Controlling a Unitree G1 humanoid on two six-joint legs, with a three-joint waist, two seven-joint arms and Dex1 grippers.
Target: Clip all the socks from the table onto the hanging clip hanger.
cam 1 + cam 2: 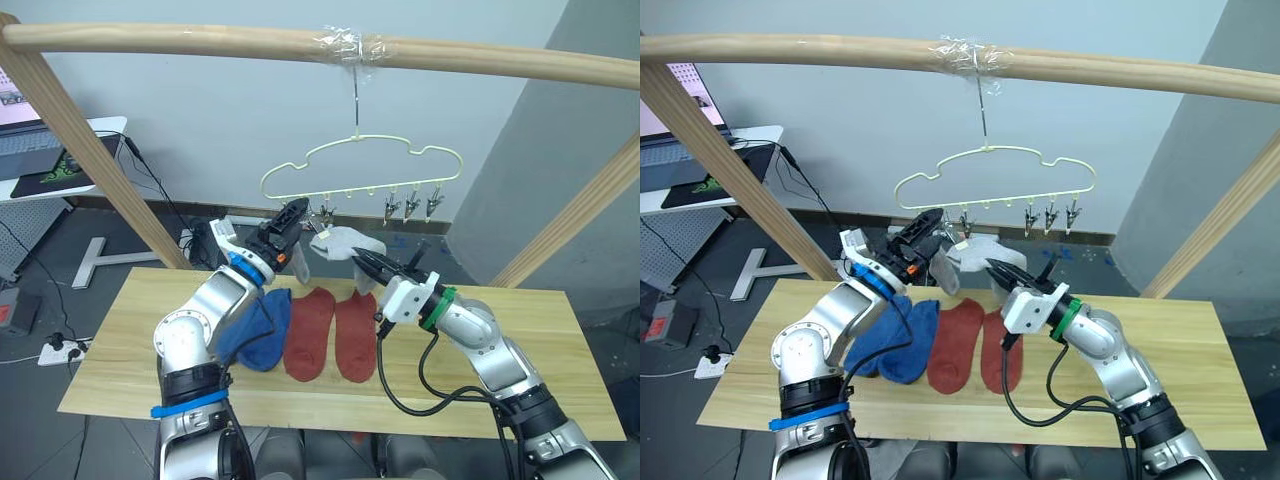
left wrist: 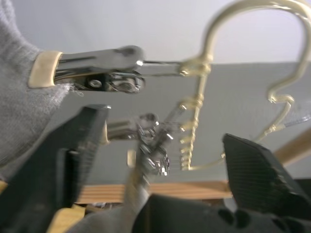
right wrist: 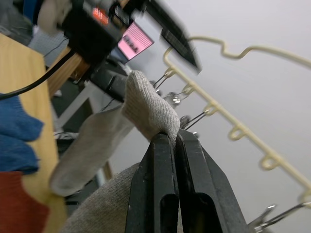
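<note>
The pale yellow clip hanger (image 1: pixel 360 165) hangs by its hook from a wooden bar, with small metal clips (image 1: pixel 410 206) along its lower wire. My left gripper (image 1: pixel 296 212) is open at the hanger's left end. In the left wrist view its fingers (image 2: pixel 73 160) stand on either side of one clip (image 2: pixel 150 148), and a neighbouring clip (image 2: pixel 92 70) bites grey fabric. My right gripper (image 1: pixel 360 262) is shut on a light grey sock (image 1: pixel 345 243) just below the clips. Two blue socks (image 1: pixel 262 325) and two rust-red socks (image 1: pixel 312 332) lie on the table (image 1: pixel 560 330).
The thick wooden bar (image 1: pixel 200 42) crosses overhead. Slanted wooden posts (image 1: pixel 90 140) stand at both sides of the table. A white desk with a laptop (image 1: pixel 40 150) is at the far left, with cables on the floor beside it.
</note>
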